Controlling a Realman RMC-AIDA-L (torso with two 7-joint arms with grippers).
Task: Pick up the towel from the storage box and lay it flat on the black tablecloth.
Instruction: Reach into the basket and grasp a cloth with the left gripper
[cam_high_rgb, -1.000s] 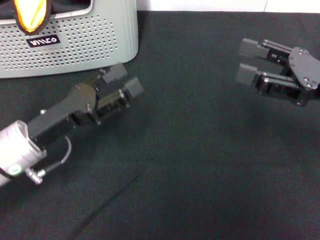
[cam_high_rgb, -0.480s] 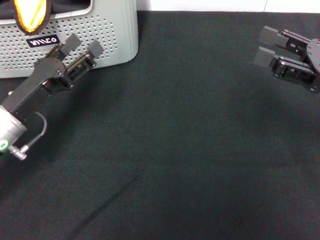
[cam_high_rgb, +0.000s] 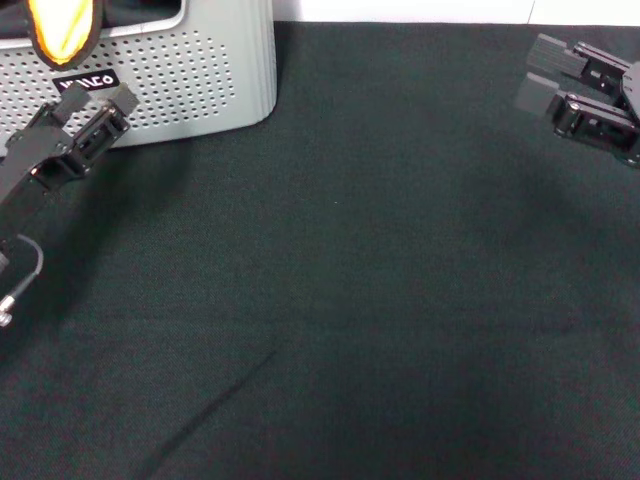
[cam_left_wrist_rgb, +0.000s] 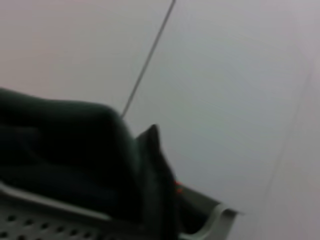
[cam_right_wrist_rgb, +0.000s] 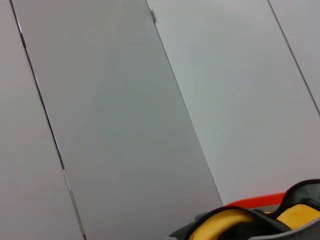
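Jaws parted and empty, the left gripper hangs before the perforated light grey plastic storage box, the yellow-orange fleecy towel draped just beyond. Reaching is underway; next comes rising over the rim. Right gripper, open, idles far across the black tablecloth.

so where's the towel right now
In the head view the towel is at the far left, draped over the front rim of the storage box, just above its black label, with the left gripper right below it.

Black tablecloth spread wide; storage box on far-left part.
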